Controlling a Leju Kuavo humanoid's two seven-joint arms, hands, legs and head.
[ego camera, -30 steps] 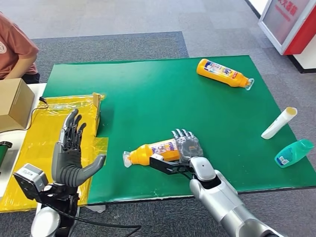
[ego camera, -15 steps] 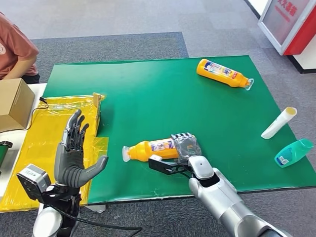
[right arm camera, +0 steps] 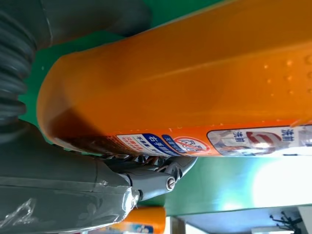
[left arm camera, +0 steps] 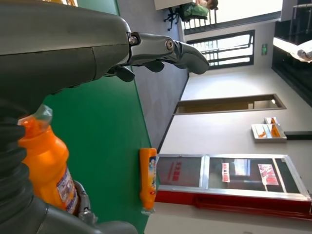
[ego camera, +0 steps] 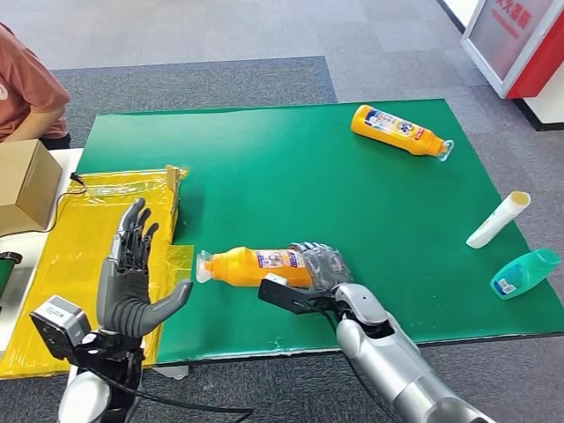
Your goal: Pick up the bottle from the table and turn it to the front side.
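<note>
1. The right robot hand (right arm camera: 110, 187) grips an orange bottle (right arm camera: 191, 92), dark fingers (right arm camera: 165, 178) curled under its label.
2. Green counter (right arm camera: 221, 185) lies behind.
3. A second orange bottle (right arm camera: 141, 222) lies beyond.

Bright, even light; soft shadows; sharp focus.

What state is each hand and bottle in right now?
right hand: grips the near orange bottle's base end
near orange bottle: held horizontal, cap toward the left hand
left hand: raised, fingers apart, holding nothing
far orange bottle: lying on the green mat
white tube: lying
teal bottle: lying
</note>
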